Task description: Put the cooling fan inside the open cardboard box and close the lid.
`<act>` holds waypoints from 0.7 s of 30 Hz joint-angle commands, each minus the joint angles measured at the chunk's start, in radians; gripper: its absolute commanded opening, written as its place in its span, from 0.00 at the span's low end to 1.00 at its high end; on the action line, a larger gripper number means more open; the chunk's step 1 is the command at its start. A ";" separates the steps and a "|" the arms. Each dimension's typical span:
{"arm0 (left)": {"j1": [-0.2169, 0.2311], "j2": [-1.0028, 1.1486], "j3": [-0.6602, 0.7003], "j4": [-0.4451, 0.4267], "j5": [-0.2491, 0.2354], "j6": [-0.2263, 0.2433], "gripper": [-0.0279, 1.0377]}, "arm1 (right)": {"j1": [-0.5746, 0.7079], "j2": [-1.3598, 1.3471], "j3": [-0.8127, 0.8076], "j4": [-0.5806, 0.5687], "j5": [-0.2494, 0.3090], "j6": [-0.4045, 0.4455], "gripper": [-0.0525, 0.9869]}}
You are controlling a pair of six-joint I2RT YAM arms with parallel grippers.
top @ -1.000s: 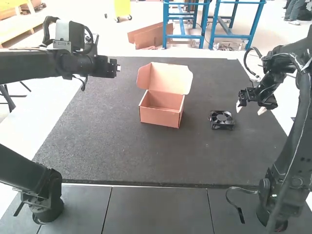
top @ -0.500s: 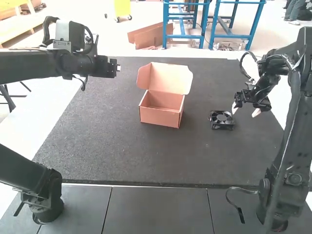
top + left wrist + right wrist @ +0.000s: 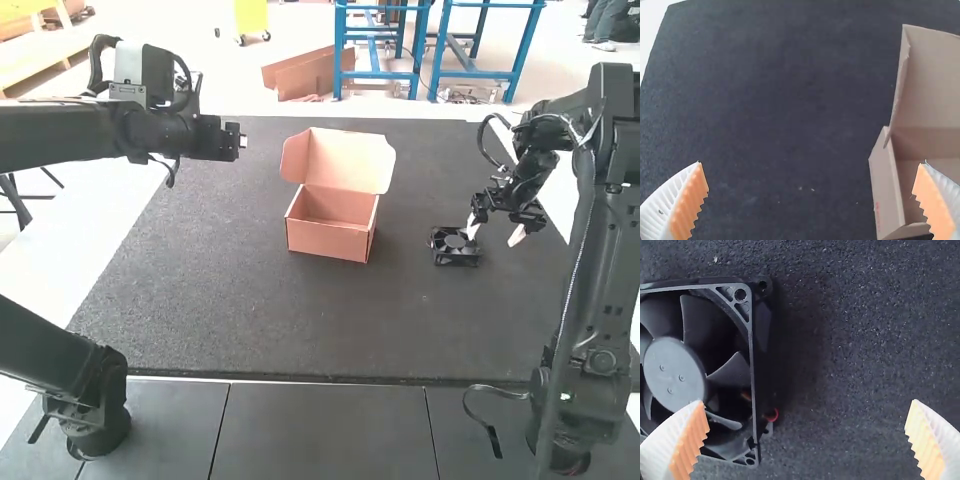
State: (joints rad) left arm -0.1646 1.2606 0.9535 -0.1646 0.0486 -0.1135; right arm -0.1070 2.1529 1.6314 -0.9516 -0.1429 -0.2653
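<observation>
My right gripper (image 3: 494, 235) hangs low over the mat (image 3: 200, 270) with its jaws spread wide and nothing between them. The fan (image 3: 455, 245) lies flat on the mat, just off-centre from those jaws. In the right wrist view its frame (image 3: 695, 370) sits under the finger (image 3: 687, 440) nearer the box, while the rest of the gap spans bare mat. I cannot tell whether that finger touches the frame. The box (image 3: 330, 238) stands upright beyond the fan from my right jaws, well apart from them, with its lid (image 3: 340, 160) raised at the far side. It sits between my two grippers. My left gripper (image 3: 232, 140) is held above the mat on the other side of the box, also with jaws wide apart and holding nothing. In the left wrist view one of its fingers (image 3: 935, 200) lines up with the box's near wall (image 3: 885, 185), and the open gap looks down on bare mat.
</observation>
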 commanded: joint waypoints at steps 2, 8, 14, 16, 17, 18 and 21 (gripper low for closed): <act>0.000 -0.006 0.045 0.005 -0.010 -0.003 0.94 | 0.006 0.002 0.024 -0.001 0.066 0.008 0.92; 0.000 -0.007 0.050 0.005 -0.009 -0.002 0.94 | 0.006 0.022 0.028 -0.001 0.080 0.015 0.92; 0.000 -0.007 0.048 0.000 -0.006 -0.002 0.94 | 0.012 0.025 0.030 -0.001 0.078 0.021 0.92; 0.000 -0.007 0.048 0.000 -0.006 -0.002 0.94 | 0.015 0.027 0.033 -0.001 0.069 0.026 0.92; 0.000 -0.007 0.047 0.000 -0.006 -0.002 0.94 | 0.018 0.032 0.035 -0.001 0.060 0.029 0.92; 0.000 -0.007 0.047 0.000 -0.006 0.000 0.94 | 0.020 0.035 0.038 -0.001 0.057 0.032 0.92; 0.004 -0.007 0.047 0.002 -0.006 -0.002 0.94 | 0.023 0.042 0.038 -0.001 0.054 0.037 0.92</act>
State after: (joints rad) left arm -0.1646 1.2606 0.9535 -0.1658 0.0490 -0.1135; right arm -0.1020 2.1860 1.6371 -0.9504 -0.0788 -0.2462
